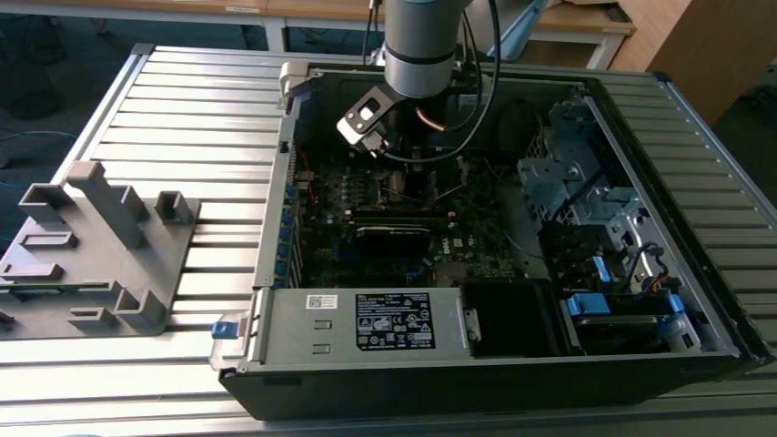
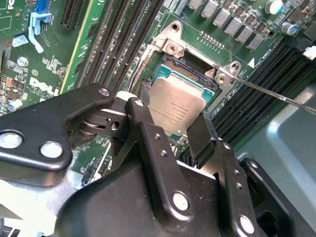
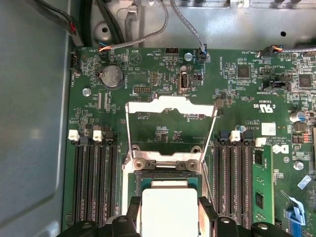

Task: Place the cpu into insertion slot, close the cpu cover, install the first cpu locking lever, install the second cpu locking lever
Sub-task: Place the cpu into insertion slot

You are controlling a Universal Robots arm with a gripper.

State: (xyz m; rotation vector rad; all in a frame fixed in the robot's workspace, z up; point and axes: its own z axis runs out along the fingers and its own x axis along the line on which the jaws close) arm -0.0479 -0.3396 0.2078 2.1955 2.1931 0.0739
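In the exterior view we saw a grey fixture [image 1: 97,246] at nine o'clock on the slatted tabletop [image 1: 182,100]. The open computer case [image 1: 486,382] lay beside it, towards three o'clock. The arm [image 1: 419,45] stood at twelve o'clock, reaching over the motherboard [image 1: 364,196], and the drive cage [image 1: 570,173] sat at three o'clock inside the case.

In the second wrist view the hand [image 2: 168,118] was drawn narrow around the cpu [image 2: 180,106], one finger against each of two opposite edges. The chip sat squarely over the insertion slot [image 2: 190,64], whose dark far edge showed just beyond it. We could not tell whether the chip was fully seated or a little above its bed.

In the first wrist view the cpu cover [image 3: 170,104] was swung fully open, lying back over the board beyond its hinge. One locking lever [image 2: 276,94] angled away from the socket corner, unlatched; we could not make out the other with confidence.

We judged the first step nearly done, with the chip at the slot but not released. The cover and both levers were still to be dealt with.
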